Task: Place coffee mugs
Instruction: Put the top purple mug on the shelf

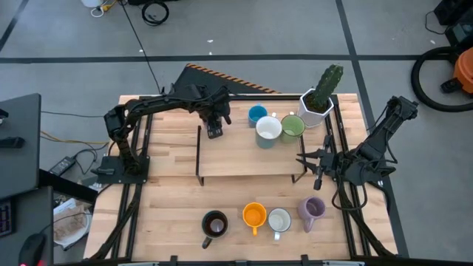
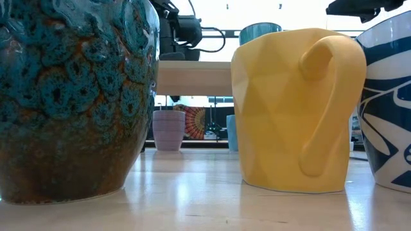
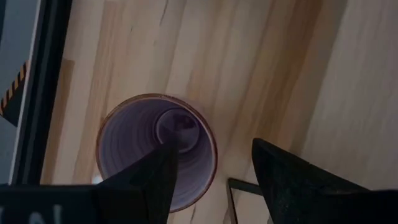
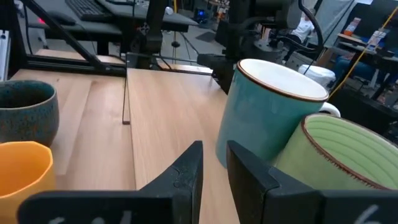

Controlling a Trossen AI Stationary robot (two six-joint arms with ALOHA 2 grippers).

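A lavender mug (image 3: pixel 146 134) stands upright on its base on the wood, seen from above; in the low view the lavender mug (image 2: pixel 168 130) shows below the riser top. My left gripper (image 3: pixel 211 168) is open above it, one finger over its mouth, the other beside its rim. From above, the left gripper (image 1: pixel 214 127) hides this mug. On the riser (image 1: pixel 244 159) stand a blue mug (image 1: pixel 257 114), a white mug (image 1: pixel 268 129) and a green mug (image 1: pixel 293 127). My right gripper (image 4: pixel 214 155) is slightly open and holds nothing, at the riser's right end (image 1: pixel 315 166).
Along the near edge stand a dark mug (image 1: pixel 214 224), an orange mug (image 1: pixel 253 216), a white mug (image 1: pixel 278 220) and a second lavender mug (image 1: pixel 312 209). A white cactus pot (image 1: pixel 316 105) sits at the riser's far right corner. The riser's dark legs (image 1: pixel 198 151) stand beside the left gripper.
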